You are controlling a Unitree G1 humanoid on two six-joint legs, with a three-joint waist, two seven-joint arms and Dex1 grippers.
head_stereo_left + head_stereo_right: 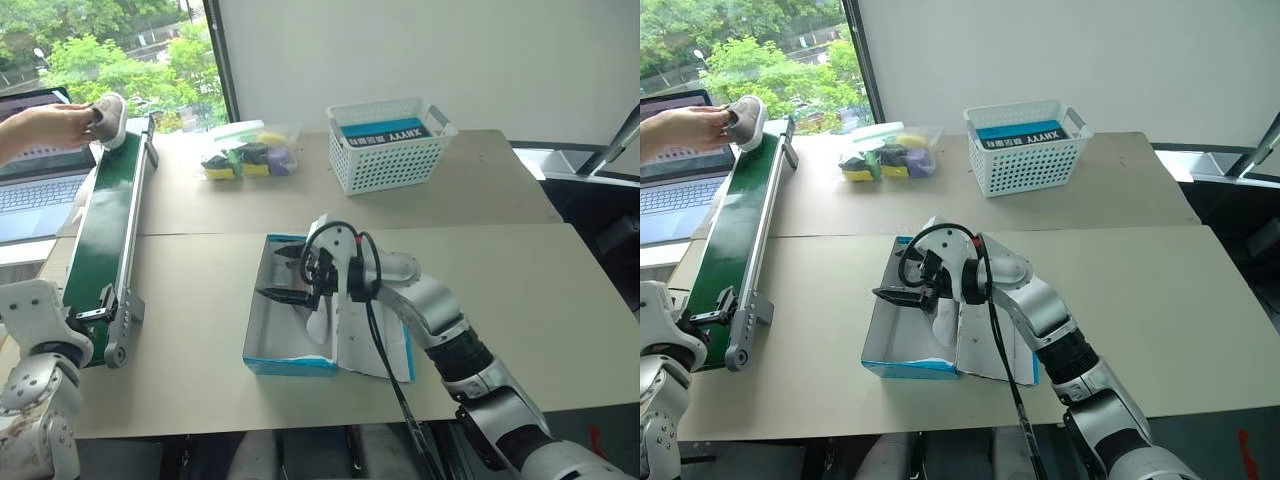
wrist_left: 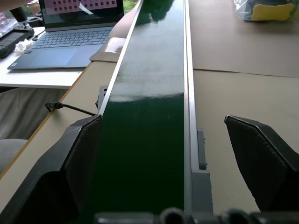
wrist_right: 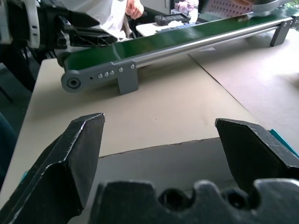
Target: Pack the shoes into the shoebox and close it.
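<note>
Currently we are holding both the right gripper (image 1: 290, 277) and the left gripper (image 2: 174, 154) spread, empty; the shoe (image 1: 108, 118) arriving on the conveyor (image 1: 105, 230) risks overrunning

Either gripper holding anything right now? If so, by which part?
Neither. Left gripper is open over the conveyor belt; right gripper is open over the shoebox. A person's hand holds one shoe.

The shoebox (image 1: 290, 350) lies near the table's (image 1: 520, 290) front edge, centrally. The conveyor (image 1: 105, 240) runs along the left edge, front to back; a shoe (image 1: 110, 118) sits at its far end. The basket (image 1: 388, 145) stands toward the back edge, a bag (image 1: 250, 152) to its left.
</note>
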